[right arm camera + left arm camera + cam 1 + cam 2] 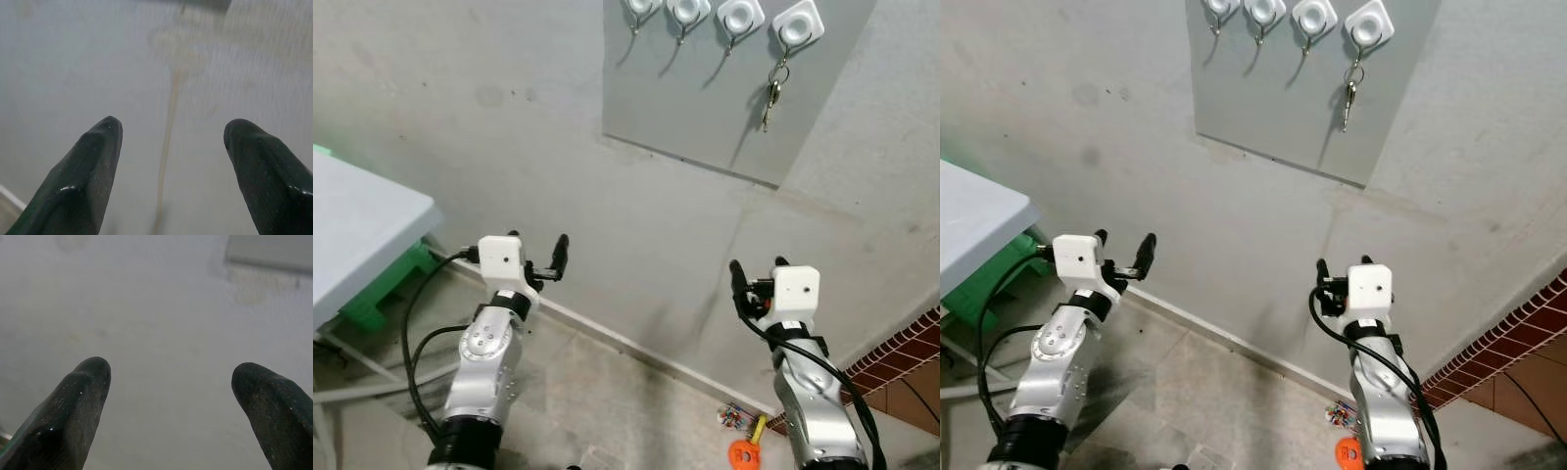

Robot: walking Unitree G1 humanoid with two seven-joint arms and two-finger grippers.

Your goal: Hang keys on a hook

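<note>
Keys (772, 95) dangle from the rightmost hook (798, 24) on the grey panel (705, 108), upper right of the frame. Below, the left gripper (538, 257) and right gripper (756, 276) face the wall, both spread and empty.

Keys (1349, 93) hang from the rightmost hook (1368, 26) of four on a grey panel (1273, 108) fixed to the wall. Below, both arms are raised toward the wall — left gripper (1123, 257) with fingers spread, right gripper (1343, 275) near a wall seam. A table (974, 220) edge shows left — tiled floor beneath.
</note>
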